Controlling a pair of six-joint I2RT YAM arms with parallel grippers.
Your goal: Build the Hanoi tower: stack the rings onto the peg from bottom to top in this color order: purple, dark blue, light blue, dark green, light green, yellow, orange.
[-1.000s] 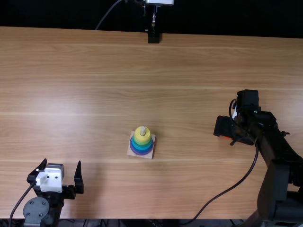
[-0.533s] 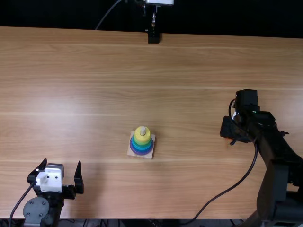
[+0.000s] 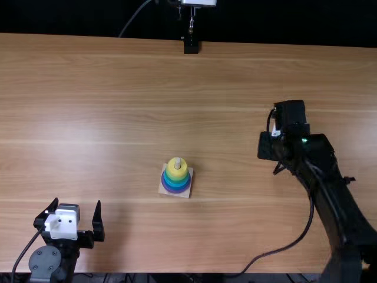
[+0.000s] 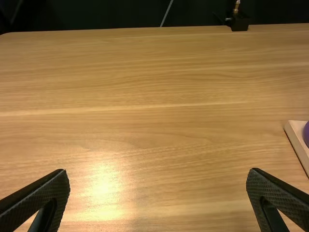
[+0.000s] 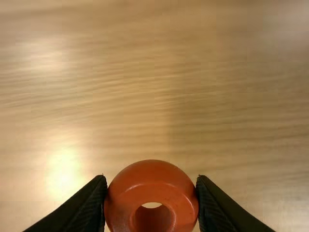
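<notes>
Over the table, my left gripper is standing wide and empty at near left; my right gripper is pinching from both sides, fingers only a ring apart. The tower is sitting left of it. I am holding the orange ring, presumably the last, and likely needing to centre it over the peg.

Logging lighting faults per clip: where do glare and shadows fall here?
Top view: pale sheen on the table's left side, soft shadow beside the left pincer. Left wrist view: glare spot on the wood. Right wrist view: glare patch near the orange ring, plus a dim shadow band.
</notes>
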